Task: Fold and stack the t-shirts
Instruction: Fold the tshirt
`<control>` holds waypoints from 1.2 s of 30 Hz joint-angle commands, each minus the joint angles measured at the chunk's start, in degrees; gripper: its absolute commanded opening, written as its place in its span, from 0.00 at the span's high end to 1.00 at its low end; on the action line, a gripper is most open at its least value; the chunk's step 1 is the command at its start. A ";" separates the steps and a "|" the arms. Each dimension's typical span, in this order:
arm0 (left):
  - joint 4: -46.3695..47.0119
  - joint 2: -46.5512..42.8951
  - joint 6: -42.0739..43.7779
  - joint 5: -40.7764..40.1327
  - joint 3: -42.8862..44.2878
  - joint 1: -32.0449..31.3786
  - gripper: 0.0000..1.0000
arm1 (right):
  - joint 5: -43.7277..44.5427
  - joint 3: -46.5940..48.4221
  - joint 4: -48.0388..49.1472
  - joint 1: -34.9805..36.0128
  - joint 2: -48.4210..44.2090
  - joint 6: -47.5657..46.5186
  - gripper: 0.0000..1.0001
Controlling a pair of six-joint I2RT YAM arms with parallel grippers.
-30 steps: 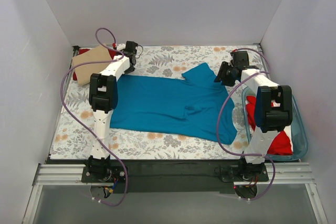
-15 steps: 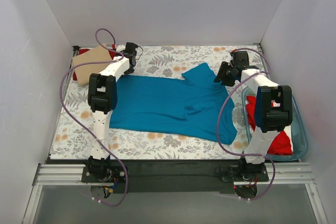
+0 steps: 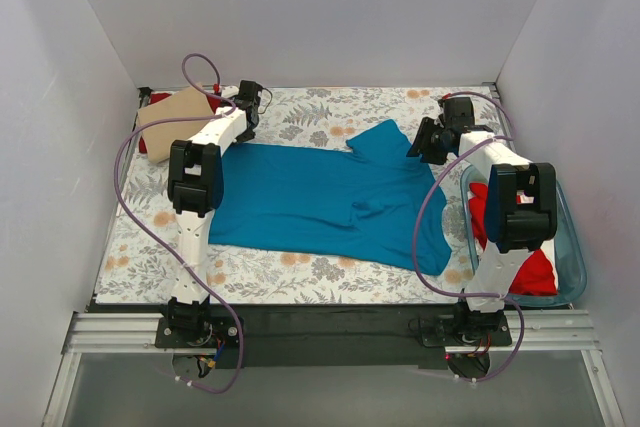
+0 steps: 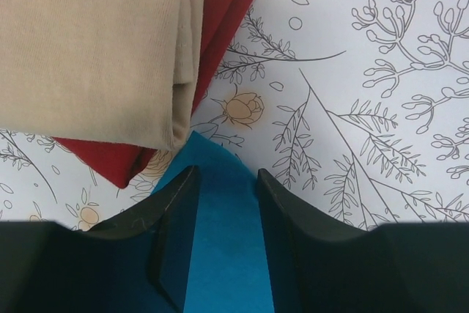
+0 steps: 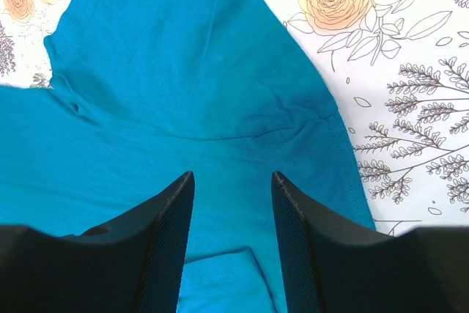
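Closest to the arm bases, the teal shirt (image 3: 320, 197) lies spread out across the middle of the worktop (image 3: 290, 269). It's mostly flat, with one sleeve hanging toward the near right and a few wrinkles around the chest. No fold in it yet, so this one looks like it's only at the start.

Over on the right, the tub (image 3: 577, 247) has red shirts (image 3: 538, 269) bunched up inside. How many is hard to say, but they're clearly not folded.

Further back, both hands sit at the far edge of the teal shirt. The left hand (image 4: 226, 175) has its fingers apart, straddling the shirt's far-left corner and gripping nothing. The right hand (image 5: 231, 177) is also spread open, over the sleeve and shoulder area, empty too.

In the far-left corner is the pile: a folded tan shirt (image 3: 172, 119) sitting on top of a folded red shirt (image 4: 220, 5). So roughly two done, the teal one in hand, and the tub load left.

The worktop is covered in a flowered cloth, white with orange blooms and grey leaves. Plain pale walls (image 3: 330, 17) box it in on three sides.
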 commanded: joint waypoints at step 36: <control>9.26 -11.85 0.14 4.11 -10.02 0.15 1.00 | 14.07 11.35 -4.47 -0.43 10.77 -2.62 0.57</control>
